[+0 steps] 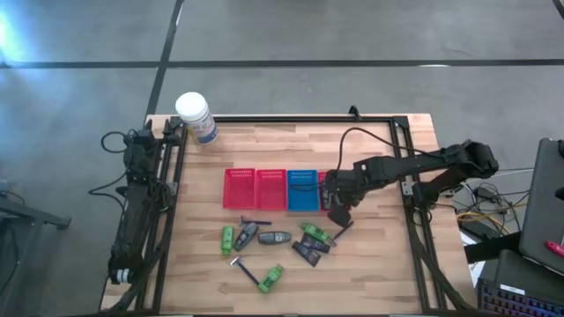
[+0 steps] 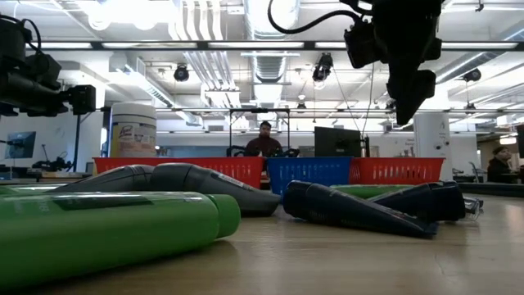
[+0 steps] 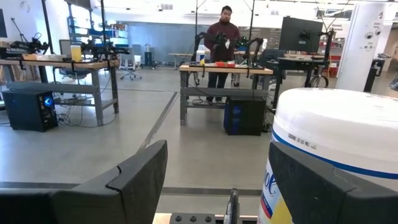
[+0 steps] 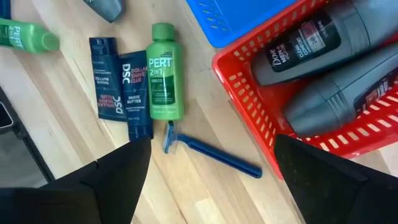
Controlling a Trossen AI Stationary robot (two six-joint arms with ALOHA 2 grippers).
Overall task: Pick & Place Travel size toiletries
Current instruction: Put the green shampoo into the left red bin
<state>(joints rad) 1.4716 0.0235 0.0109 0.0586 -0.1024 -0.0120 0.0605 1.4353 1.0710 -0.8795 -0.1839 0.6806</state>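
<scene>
Travel toiletries — loose cluster near the bench's front edge, below the baskets. Green bottle: rigid, light, slick; grip across its body. Blue razor: thin, flat-lying — pinch the handle. Two grey bottles in the red basket. Right claw open above; left claw open, parked by the white jar.

PERT bottle, DSC tubes, Dove bottles
</scene>
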